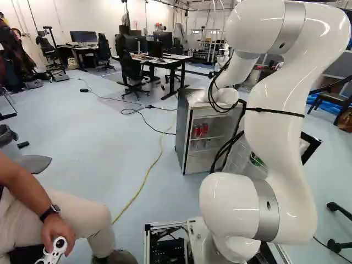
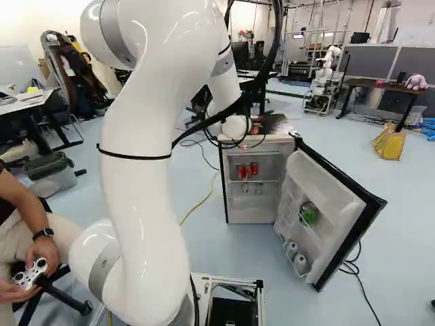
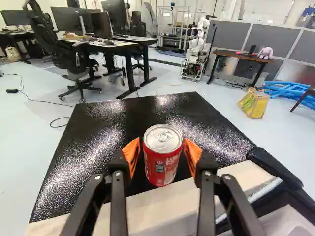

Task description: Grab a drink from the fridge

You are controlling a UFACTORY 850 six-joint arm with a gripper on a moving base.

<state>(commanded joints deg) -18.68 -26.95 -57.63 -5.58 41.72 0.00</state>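
"Gripper [image 3: 161,142]?"
"Part open, can-wide, pads against both sides of the red can [image 3: 161,166]."
"Can's lie?"
"Upright, centred between pads, at fridge top's [image 3: 98,128] front edge. Resting or raised, can't tell. Lift should go straight up."

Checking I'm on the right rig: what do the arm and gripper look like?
The arm is glossy white with rounded links, grey bands at the joints, a thin black strap and black cables running alongside. The gripper is black, with two fingers and orange pads.

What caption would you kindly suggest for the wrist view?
Red drink can at the gripper, over the black fridge top.
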